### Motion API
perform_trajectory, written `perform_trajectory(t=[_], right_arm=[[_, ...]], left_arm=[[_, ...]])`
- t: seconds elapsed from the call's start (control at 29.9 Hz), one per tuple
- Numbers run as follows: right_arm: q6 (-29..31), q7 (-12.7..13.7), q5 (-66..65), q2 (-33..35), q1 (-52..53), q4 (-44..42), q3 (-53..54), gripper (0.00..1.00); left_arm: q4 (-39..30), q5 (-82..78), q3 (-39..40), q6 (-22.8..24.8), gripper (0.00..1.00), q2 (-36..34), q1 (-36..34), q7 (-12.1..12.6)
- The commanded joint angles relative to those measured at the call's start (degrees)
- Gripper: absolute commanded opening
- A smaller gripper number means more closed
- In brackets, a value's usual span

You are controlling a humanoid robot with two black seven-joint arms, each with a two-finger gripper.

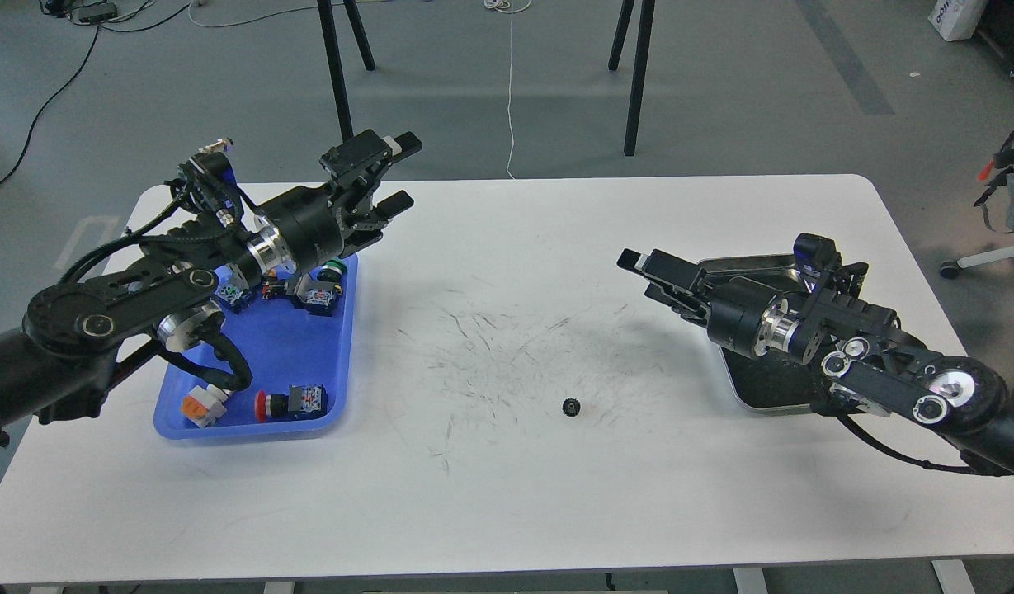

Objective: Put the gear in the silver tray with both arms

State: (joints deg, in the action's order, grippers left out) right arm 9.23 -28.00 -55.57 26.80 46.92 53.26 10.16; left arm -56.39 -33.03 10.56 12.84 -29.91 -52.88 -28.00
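Observation:
A small black gear (571,406) lies on the white table (515,495), in front of centre, apart from both arms. The silver tray (766,384) sits at the right, mostly hidden under my right arm. My right gripper (639,262) hovers over the tray's left rim, pointing left; its fingers are wide open and show nothing between them. My left gripper (401,172) is raised above the far corner of the blue bin (259,363), fingers spread wide apart and empty.
The blue plastic bin at the left holds several small parts, among them red and green push buttons. Black stand legs (634,78) rise from the floor beyond the table's far edge. The table's middle is scuffed with dark marks.

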Motion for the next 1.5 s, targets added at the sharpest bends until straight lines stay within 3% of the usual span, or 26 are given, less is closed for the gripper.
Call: perform_trajectory(t=[0.0, 0.5, 1.04, 1.47], right_arm=[[-0.01, 0.00, -5.68, 0.01, 1.77, -0.17, -2.42, 0.99], [-0.01, 0.00, -27.04, -0.96, 13.54, -0.17, -17.10, 0.99], [-1.06, 0.00, -46.03, -8.77, 19.61, 0.00, -24.84, 0.99], [-1.76, 0.00, -46.74, -16.07, 26.91, 0.00, -34.60, 0.98]], left_arm=[[-0.04, -0.10, -0.01, -0.10, 1.00, -0.06, 0.14, 0.00], [-0.04, -2.73, -0.01, -0.27, 1.00, 0.12, 0.85, 0.00], [-0.04, -5.55, -0.19, -2.12, 1.00, 1.08, 0.85, 0.00], [-0.13, -5.73, -0.36, -2.82, 1.00, 1.09, 1.11, 0.00]])
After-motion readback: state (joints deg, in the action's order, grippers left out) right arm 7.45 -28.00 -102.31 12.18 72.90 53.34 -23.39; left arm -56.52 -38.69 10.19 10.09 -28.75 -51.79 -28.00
